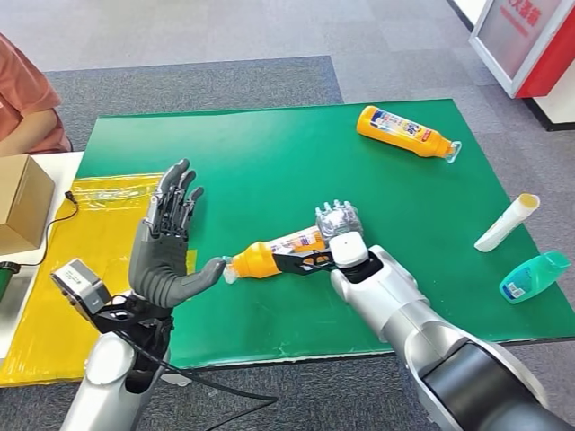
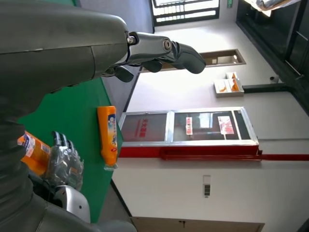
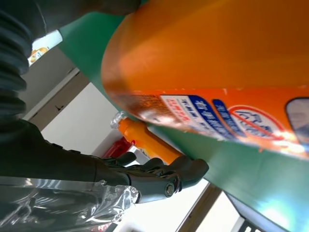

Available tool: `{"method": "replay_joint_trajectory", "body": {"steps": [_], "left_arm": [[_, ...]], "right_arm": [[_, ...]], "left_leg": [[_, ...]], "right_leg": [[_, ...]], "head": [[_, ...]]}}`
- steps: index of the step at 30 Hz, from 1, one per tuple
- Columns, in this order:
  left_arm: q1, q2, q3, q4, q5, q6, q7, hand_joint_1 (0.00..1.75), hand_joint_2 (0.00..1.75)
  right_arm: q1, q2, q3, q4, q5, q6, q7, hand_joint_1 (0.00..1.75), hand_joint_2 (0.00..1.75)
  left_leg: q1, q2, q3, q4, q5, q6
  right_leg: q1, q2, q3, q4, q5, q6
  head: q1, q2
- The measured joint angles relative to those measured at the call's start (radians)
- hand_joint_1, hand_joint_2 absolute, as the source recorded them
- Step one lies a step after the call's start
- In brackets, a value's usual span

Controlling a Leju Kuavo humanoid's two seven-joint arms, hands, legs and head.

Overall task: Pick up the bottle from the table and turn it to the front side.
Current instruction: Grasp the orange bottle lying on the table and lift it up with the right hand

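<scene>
Over the green surface (image 1: pixel 285 153), the right hand (image 1: pixel 335 235) is open beside the orange bottle (image 1: pixel 278 256); the left hand (image 1: pixel 166 242) is raised with fingers spread, its thumb touching the bottle's cap.

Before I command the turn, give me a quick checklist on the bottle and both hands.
1. Right hand holds the orange bottle around its body: not yet; its fingers are straight beside it.
2. Bottle lifted clear of the green mat: not yet; it lies sideways on it.
3. Left hand free, fingers apart: ok, thumb tip at the bottle's cap.
4. Front label facing the head camera: cannot tell; some white label shows.
5. Second orange bottle, white tube and teal bottle away from the hands: ok.
</scene>
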Motion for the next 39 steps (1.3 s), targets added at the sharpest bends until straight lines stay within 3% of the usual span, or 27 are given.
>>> {"method": "replay_joint_trajectory", "body": {"steps": [13,17,33,39], "left_arm": [[-0.028,0.000,-0.006,0.006,0.001,0.000,-0.003,0.00,1.75],[-0.043,0.000,-0.007,0.008,0.001,0.000,-0.003,0.00,1.75],[-0.043,0.018,-0.017,0.008,-0.003,0.003,-0.006,0.00,1.75],[-0.035,0.023,-0.017,0.007,-0.011,0.014,-0.005,0.00,1.75]], "right_arm": [[-0.010,0.013,0.002,0.059,-0.032,0.105,-0.078,0.05,1.75],[-0.017,0.017,0.002,0.065,-0.039,0.108,-0.086,1.75,1.75],[-0.006,0.002,-0.007,0.061,-0.140,0.003,-0.091,1.75,1.75],[0.011,-0.001,-0.067,0.043,-0.284,-0.032,-0.147,1.75,1.75]], "left_leg": [[0.000,0.000,0.000,0.000,0.000,0.000],[0.000,0.000,0.000,0.000,0.000,0.000],[0.000,0.000,0.000,0.000,0.000,0.000],[0.000,0.000,0.000,0.000,0.000,0.000]], "right_leg": [[0.000,0.000,0.000,0.000,0.000,0.000],[0.000,0.000,0.000,0.000,0.000,0.000],[0.000,0.000,0.000,0.000,0.001,0.000],[0.000,0.000,0.000,0.000,0.001,0.000]], "head": [[0.000,0.000],[0.000,0.000],[0.000,0.000],[0.000,0.000]]}}
